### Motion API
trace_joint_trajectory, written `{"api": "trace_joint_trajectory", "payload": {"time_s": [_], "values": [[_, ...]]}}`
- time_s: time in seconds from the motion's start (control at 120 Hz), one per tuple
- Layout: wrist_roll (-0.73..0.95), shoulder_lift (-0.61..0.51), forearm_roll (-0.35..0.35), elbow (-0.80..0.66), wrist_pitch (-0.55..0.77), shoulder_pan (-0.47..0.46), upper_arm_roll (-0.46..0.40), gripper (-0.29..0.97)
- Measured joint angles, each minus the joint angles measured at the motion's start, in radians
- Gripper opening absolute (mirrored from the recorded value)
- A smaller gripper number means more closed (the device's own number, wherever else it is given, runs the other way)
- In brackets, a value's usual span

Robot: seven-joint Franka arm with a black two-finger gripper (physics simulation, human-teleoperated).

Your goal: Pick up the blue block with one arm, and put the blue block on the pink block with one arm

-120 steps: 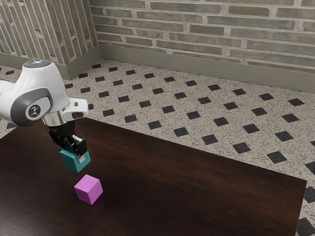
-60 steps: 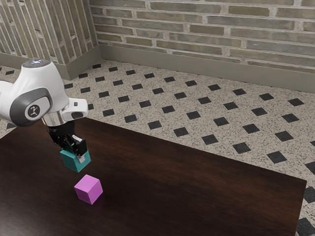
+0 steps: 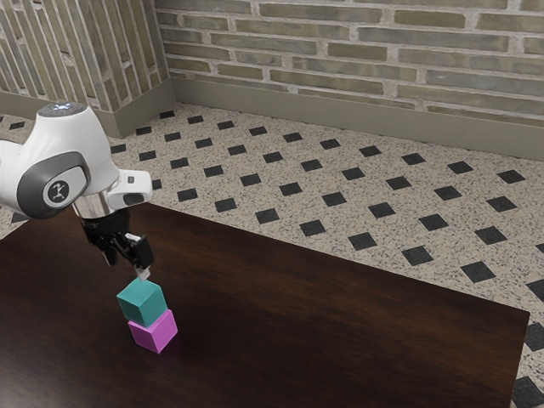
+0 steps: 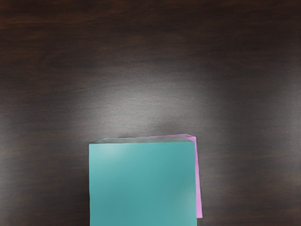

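The blue block (image 3: pixel 141 302), teal in colour, rests on top of the pink block (image 3: pixel 154 332) on the dark wooden table (image 3: pixel 340 331). My gripper (image 3: pixel 129 258) hangs just above the stack, slightly toward the exterior view's left, open and touching neither block. In the wrist view the blue block (image 4: pixel 141 183) lies right under my hand. It covers almost all of the pink block (image 4: pixel 198 183), of which a thin strip shows along one side.
The table's far edge runs diagonally from the exterior view's left down to the right corner (image 3: pixel 525 316). Beyond it lie a tiled floor (image 3: pixel 357 187) and brick walls. The white arm (image 3: pixel 59 166) stands over the table's left end.
The blue block, held in the air to the upper left of the pink block before, now sits on the pink block. My gripper has let it go and stands just above it.
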Motion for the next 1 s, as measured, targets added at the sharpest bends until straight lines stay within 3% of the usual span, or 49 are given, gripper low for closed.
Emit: {"api": "trace_joint_trajectory", "payload": {"time_s": [0.1, 0.25, 0.625, 1.0], "values": [[-0.004, -0.09, -0.006, 0.032, -0.037, 0.0, -0.034, 0.64], [-0.033, -0.18, -0.013, 0.234, -0.207, 0.0, -0.055, 0.66], [-0.087, -0.149, -0.011, 0.328, -0.425, 0.0, -0.031, 0.68], [-0.112, -0.148, -0.01, 0.342, -0.522, 0.0, 0.066, 0.68]]}}
